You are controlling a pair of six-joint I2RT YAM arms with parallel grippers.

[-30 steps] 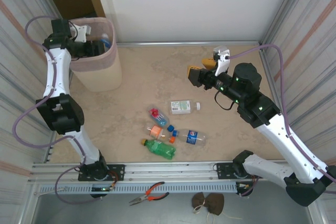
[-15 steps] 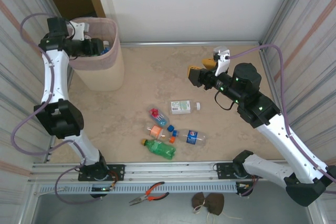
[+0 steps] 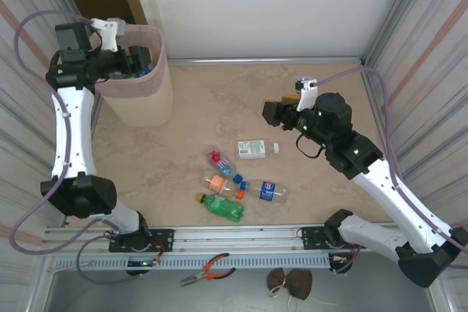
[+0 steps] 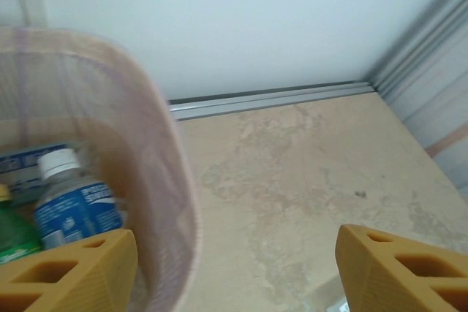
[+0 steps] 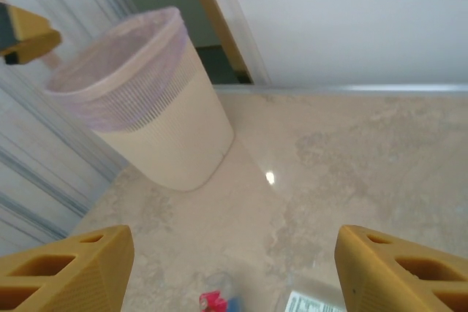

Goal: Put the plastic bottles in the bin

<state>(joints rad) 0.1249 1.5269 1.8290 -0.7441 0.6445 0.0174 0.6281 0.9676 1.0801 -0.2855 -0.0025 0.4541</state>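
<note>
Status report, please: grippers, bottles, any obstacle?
Left gripper open over bin rim. Right gripper open above table. Several bottles lie on table, more in bin. No obstacle seen.

The bin [image 5: 164, 137] is beige with fine vertical ribbing, its liner [image 5: 102, 82] translucent pink. The blue-labelled bottle [image 4: 77, 206] has a white cap, the green bottle [image 3: 224, 208] an orange one (the table [image 3: 219, 100] is marbled tan).

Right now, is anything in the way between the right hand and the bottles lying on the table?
Nothing visible does. The right hand hangs open above the bare table, and the closest one, the white-labelled bottle, lies uncovered a little nearer the arm bases, with only open surface between them.
</note>
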